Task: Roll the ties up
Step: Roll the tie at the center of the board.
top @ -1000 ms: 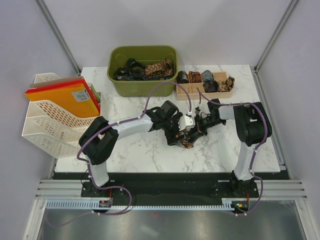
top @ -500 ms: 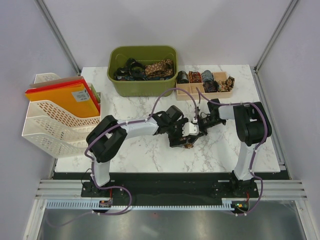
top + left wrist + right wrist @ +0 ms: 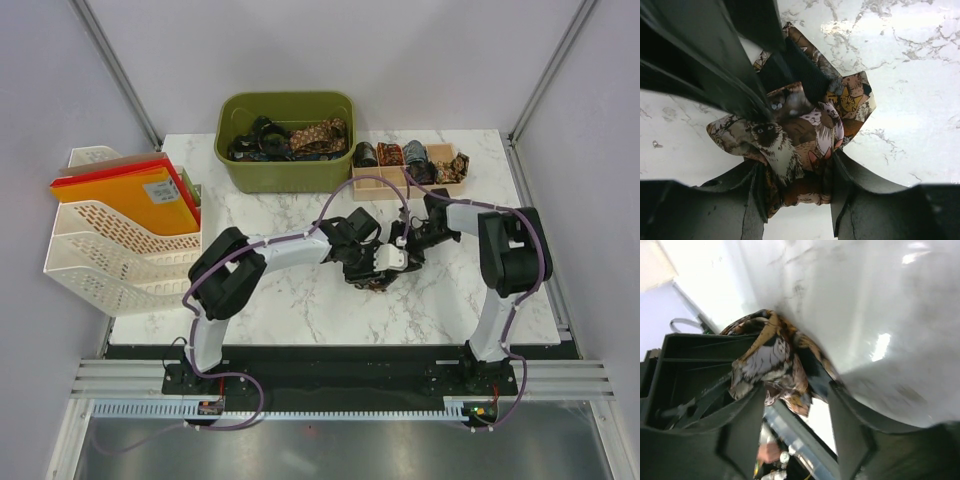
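A rolled tie (image 3: 795, 130) with a brown cat print lies on the marble table (image 3: 300, 300) at the middle. In the top view the tie (image 3: 377, 282) shows only as a small brown edge under the two gripper heads. My left gripper (image 3: 797, 169) is shut on the roll, a finger pressed on each side. My right gripper (image 3: 797, 405) is open, with the tie (image 3: 767, 360) against its left finger and a gap to the other. From above, the left gripper (image 3: 380, 265) and the right gripper (image 3: 406, 250) nearly touch.
A green bin (image 3: 285, 175) with loose ties stands at the back. To its right is a wooden tray (image 3: 375, 185) with several rolled ties. A white file rack (image 3: 100, 250) with orange folders stands at the left edge.
My left gripper has closed onto the rolled tie and its arm has reached further right. My right gripper has opened and let go of the roll.
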Robot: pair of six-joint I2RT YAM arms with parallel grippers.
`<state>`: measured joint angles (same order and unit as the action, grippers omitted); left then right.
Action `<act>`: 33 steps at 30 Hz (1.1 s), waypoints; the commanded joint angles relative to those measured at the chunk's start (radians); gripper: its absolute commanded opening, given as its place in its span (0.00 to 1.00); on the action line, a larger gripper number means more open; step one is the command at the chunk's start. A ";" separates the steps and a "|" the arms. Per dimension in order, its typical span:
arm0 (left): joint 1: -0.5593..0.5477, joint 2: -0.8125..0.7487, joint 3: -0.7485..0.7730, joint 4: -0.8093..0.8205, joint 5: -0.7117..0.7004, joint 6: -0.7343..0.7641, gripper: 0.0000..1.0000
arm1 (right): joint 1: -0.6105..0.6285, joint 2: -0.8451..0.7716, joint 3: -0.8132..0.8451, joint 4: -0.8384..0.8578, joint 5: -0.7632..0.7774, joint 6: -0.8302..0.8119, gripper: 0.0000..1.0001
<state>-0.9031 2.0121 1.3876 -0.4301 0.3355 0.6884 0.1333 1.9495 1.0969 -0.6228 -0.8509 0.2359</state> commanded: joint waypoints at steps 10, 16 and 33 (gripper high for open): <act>-0.014 0.093 0.007 -0.075 -0.096 -0.185 0.17 | -0.095 -0.156 -0.089 -0.023 0.259 0.042 0.98; -0.014 0.091 0.010 -0.071 -0.082 -0.181 0.15 | -0.087 -0.083 -0.176 0.109 0.187 0.080 0.98; -0.014 0.112 0.011 -0.073 -0.059 -0.155 0.13 | 0.022 -0.003 -0.189 0.334 0.098 0.183 0.90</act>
<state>-0.9108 2.0361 1.4242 -0.4393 0.2901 0.5419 0.1268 1.9026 0.9665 -0.4690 -0.9665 0.4400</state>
